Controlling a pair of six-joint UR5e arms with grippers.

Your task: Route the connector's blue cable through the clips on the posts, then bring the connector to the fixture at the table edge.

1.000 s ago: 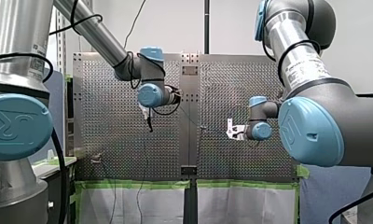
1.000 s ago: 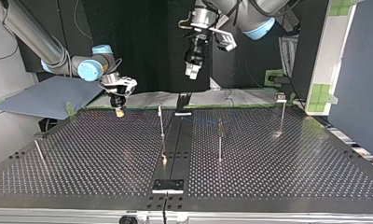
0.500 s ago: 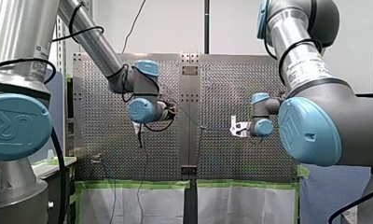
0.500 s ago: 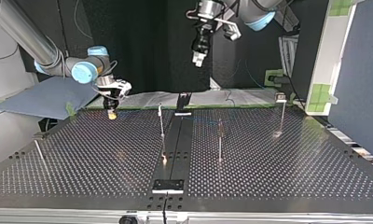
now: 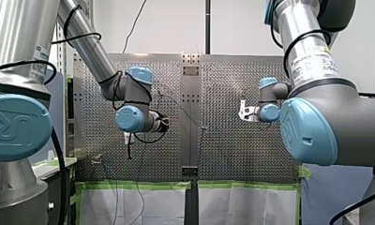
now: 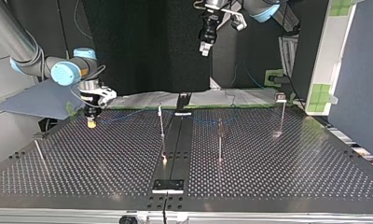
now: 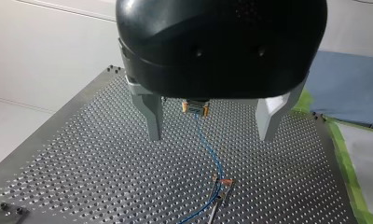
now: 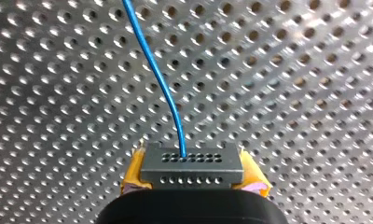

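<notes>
My right gripper is shut on the dark grey connector, with yellow pads at both of its ends. The blue cable leaves the connector's face and runs over the perforated plate. In the top view that gripper hangs low over the table's far left part, and the cable stretches from it to the clip on a thin post and on to a second post. My left gripper hangs open high above the table, holding nothing; its fingers frame the connector in the distance.
A third post stands at the top view's far right, and a bare rod leans at its left. A black fixture sits at the near table edge on the centre strip, another at the far edge. Green tape lines the far rim.
My right gripper has carried the connector toward the top view's left, drawing the blue cable out from the post. My left gripper has risen and drifted toward the top view's right.
</notes>
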